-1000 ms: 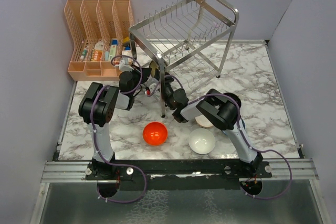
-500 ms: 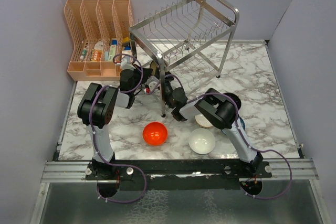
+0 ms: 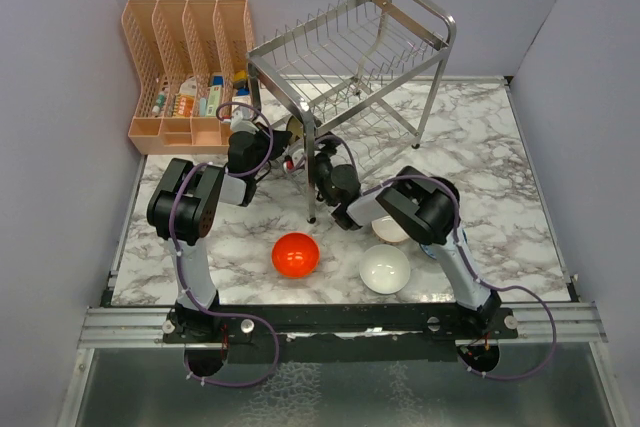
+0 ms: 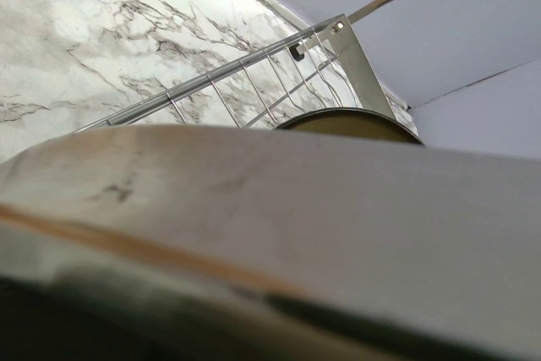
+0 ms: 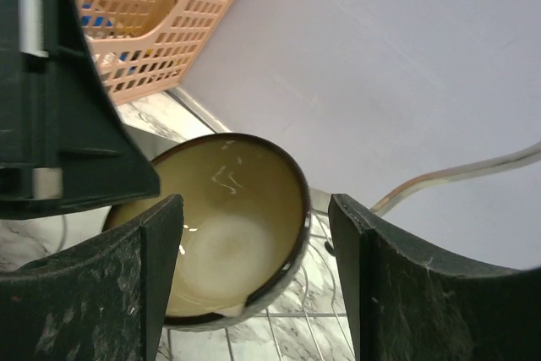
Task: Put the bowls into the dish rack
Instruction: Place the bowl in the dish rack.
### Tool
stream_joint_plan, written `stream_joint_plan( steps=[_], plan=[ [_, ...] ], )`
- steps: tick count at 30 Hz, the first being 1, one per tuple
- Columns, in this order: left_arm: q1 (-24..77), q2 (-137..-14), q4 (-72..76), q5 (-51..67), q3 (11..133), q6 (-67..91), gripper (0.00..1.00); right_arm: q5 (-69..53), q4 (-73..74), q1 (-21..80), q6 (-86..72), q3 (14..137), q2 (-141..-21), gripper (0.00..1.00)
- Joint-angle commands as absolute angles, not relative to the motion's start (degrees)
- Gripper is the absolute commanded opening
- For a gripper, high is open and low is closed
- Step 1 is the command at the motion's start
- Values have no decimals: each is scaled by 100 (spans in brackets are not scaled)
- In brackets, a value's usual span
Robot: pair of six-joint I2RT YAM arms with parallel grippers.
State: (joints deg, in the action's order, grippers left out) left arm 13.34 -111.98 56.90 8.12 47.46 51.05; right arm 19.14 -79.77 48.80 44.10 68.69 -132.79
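Note:
The dish rack [image 3: 352,47] stands at the back centre. A dark brown bowl with a cream inside [image 5: 226,238] leans tilted on the rack's lower wires [image 5: 297,331], just beyond my right gripper [image 5: 256,209], whose fingers stand open on either side of it. From above, this bowl [image 3: 293,128] peeks out beside the rack's front leg. My left gripper [image 3: 289,160] is beside it and shut; a blurred steel bar [image 4: 270,209] fills its wrist view. The red-orange bowl [image 3: 296,254], the white bowl [image 3: 385,268] and the beige-pink bowl [image 3: 391,231] sit on the table.
A peach slotted organiser [image 3: 190,62] with bottles stands at the back left. The rack's front leg [image 3: 310,182] rises between the two wrists. Grey walls close in the marble table [image 3: 500,167] on three sides.
My right gripper has opened and let go of the brown bowl, which now rests on the rack's lower wires. Both wrists have shifted slightly.

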Motion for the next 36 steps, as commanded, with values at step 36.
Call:
stream_joint_plan(
  steps=[36],
  plan=[
    [1221, -11369, 4377, 782, 4623, 4500, 0, 1546, -5129, 4579, 925, 6043, -11338, 73]
  ],
)
